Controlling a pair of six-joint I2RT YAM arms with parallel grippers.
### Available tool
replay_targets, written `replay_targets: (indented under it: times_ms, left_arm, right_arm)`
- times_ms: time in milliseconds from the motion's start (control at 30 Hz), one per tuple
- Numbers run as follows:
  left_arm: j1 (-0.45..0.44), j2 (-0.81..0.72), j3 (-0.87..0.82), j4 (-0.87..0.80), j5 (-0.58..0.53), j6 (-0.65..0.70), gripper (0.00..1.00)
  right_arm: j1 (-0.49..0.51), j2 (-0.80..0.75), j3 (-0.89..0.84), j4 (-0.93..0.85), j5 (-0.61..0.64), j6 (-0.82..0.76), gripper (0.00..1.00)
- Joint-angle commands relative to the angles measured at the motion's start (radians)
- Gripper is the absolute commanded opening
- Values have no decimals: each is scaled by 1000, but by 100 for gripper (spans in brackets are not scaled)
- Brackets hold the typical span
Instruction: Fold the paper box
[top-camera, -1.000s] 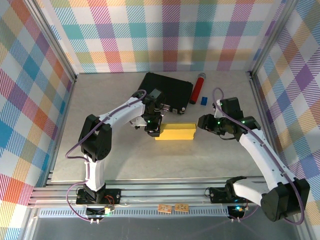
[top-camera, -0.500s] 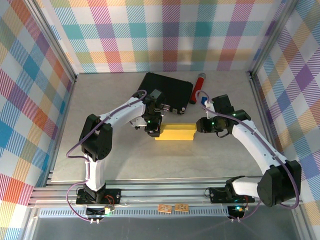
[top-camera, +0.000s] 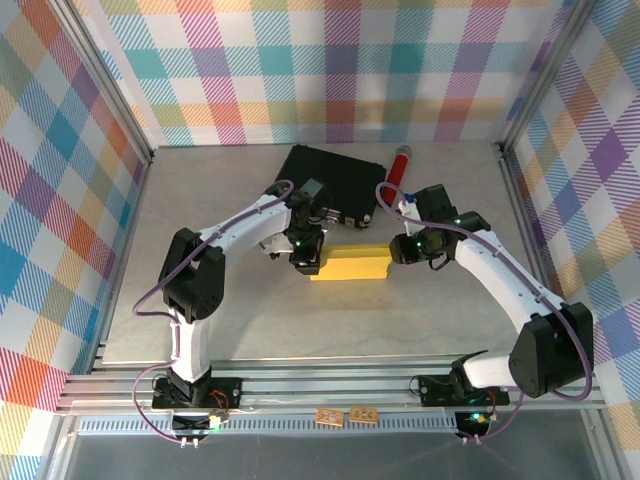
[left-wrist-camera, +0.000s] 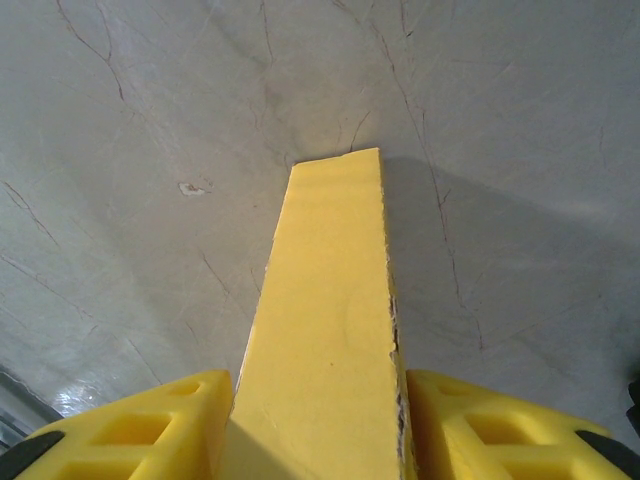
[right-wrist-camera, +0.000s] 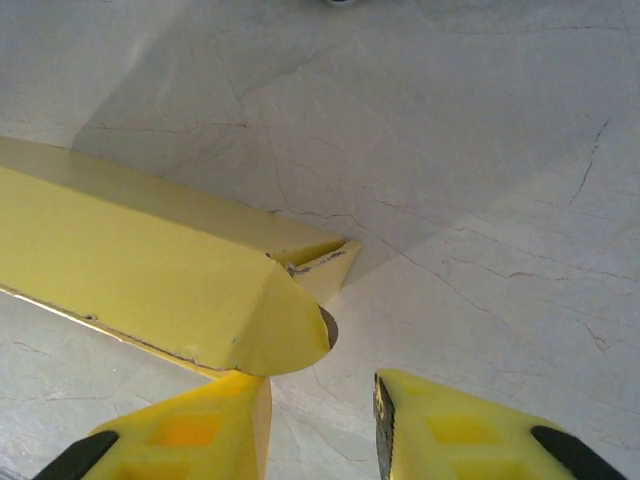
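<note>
The paper box (top-camera: 350, 264) is a long bright yellow folded form lying on the grey table in the middle of the top view. My left gripper (top-camera: 308, 262) is shut on its left end. In the left wrist view the box (left-wrist-camera: 325, 300) runs away between both yellow fingers (left-wrist-camera: 470, 420), which press its sides. My right gripper (top-camera: 397, 250) sits at the box's right end, open. In the right wrist view a rounded end flap (right-wrist-camera: 285, 320) of the box (right-wrist-camera: 130, 270) lies just above the left finger (right-wrist-camera: 200, 430), and the gap of the right gripper (right-wrist-camera: 320, 392) holds nothing.
A black rectangular case (top-camera: 335, 180) lies behind the box, close to the left arm's wrist. A red cylinder (top-camera: 398, 168) lies at the case's right edge, partly behind the right arm. Plaid walls close in the table (top-camera: 250, 320), with bare grey surface in front of the box.
The right arm has swung left and brought its gripper up to the box's right end, with its jaws narrower than before. The left gripper and the box have not moved.
</note>
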Motion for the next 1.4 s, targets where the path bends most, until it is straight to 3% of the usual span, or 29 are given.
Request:
replay_targets:
  times_ms: [0,133,367,833,1167,1367]
  left_arm:
    - [1,17,18,-35,19,-197,47]
    - [3,16,17,-32,16,-198,47]
    - [2,20,23,-30,18,-196,47]
    - [4,20,23,-26,22,-191,47]
    - [5,18,23,-25,24,-187,50]
    - [5,18,23,-20,25,-184,53]
  right_arm:
    - [10,3,33,11,0,-32,34]
    - [15,-26,35,22,2,-32,40]
    - [15,-9,32,24,-22,-51,40]
    - [16,36,72,35,-11,-65,23]
    - [16,45,90,11,-19,-105,4]
    - [16,42,103,1,-14,-105,0]
